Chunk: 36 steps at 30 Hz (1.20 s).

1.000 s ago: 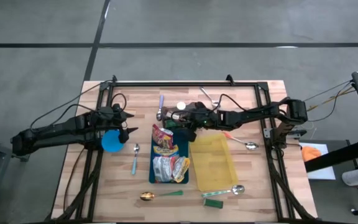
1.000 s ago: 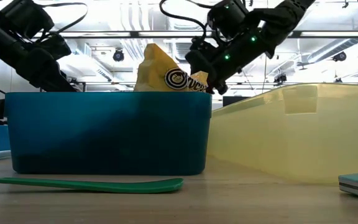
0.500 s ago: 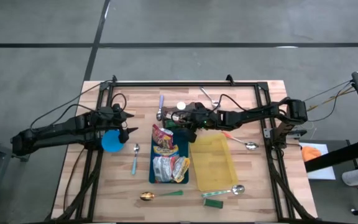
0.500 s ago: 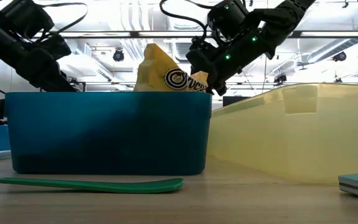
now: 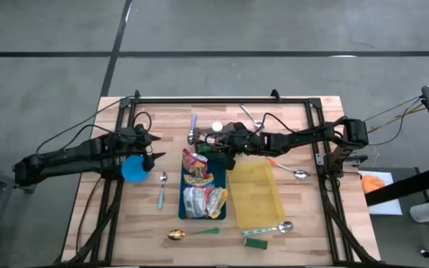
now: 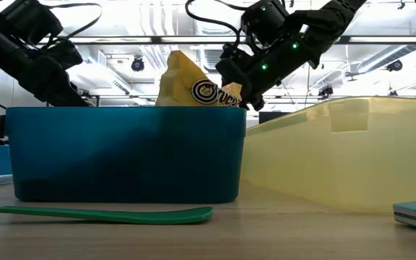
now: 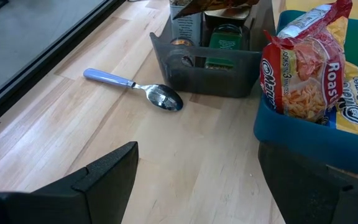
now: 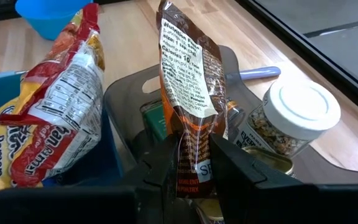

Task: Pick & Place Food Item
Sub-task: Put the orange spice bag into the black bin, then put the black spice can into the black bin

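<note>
Pinching a brown snack packet (image 8: 191, 93), the right gripper (image 8: 194, 165) is holding it unmoved above the grey caddy (image 8: 129, 99); the left gripper (image 7: 194, 180) is idling wide open

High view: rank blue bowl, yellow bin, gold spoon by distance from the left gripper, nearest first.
From the left gripper:
1. Blue bowl, just beside it, near the table's left side.
2. Gold spoon, at the front edge.
3. Yellow bin, right of the blue bin.
</note>
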Motion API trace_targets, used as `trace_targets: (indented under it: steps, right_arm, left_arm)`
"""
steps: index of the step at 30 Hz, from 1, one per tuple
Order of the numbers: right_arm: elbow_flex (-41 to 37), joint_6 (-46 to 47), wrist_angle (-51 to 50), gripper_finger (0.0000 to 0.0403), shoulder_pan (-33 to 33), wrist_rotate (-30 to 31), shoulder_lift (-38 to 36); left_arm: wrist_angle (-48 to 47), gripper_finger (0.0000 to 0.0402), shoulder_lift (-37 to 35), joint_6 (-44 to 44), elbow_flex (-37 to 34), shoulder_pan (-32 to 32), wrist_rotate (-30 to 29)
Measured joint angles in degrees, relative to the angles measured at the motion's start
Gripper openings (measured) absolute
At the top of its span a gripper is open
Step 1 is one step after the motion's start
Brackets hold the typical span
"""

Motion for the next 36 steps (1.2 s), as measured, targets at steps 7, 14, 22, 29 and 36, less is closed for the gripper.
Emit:
trace_targets:
  steps: [7, 14, 22, 29, 36]
  right_arm:
    - [-0.07, -0.02, -0.31, 0.014, -0.01, 0.04, 0.06]
    - [-0.07, 0.15, 0.38, 0.0195, -0.05, 0.04, 0.07]
    - [-0.07, 0.11, 2.78, 0.0201, -0.05, 0.17, 0.07]
    - [-0.07, -1.26, 2.86, 0.0201, 0.05, 0.17, -0.25]
    - [-0.07, -1.9, 2.35, 0.0201, 0.22, 0.16, -1.77]
  left_arm:
    - [0.0, 0.0336, 0.0, 0.02, 0.0, 0.0, 0.0]
    - [0.0, 0.0336, 0.0, 0.02, 0.0, 0.0, -0.01]
    - [0.0, 0.0336, 0.0, 0.02, 0.0, -0.02, -0.02]
    - [0.0, 0.0336, 0.0, 0.02, 0.0, 0.0, -0.02]
    - [0.0, 0.0336, -0.02, 0.02, 0.0, 0.0, -0.02]
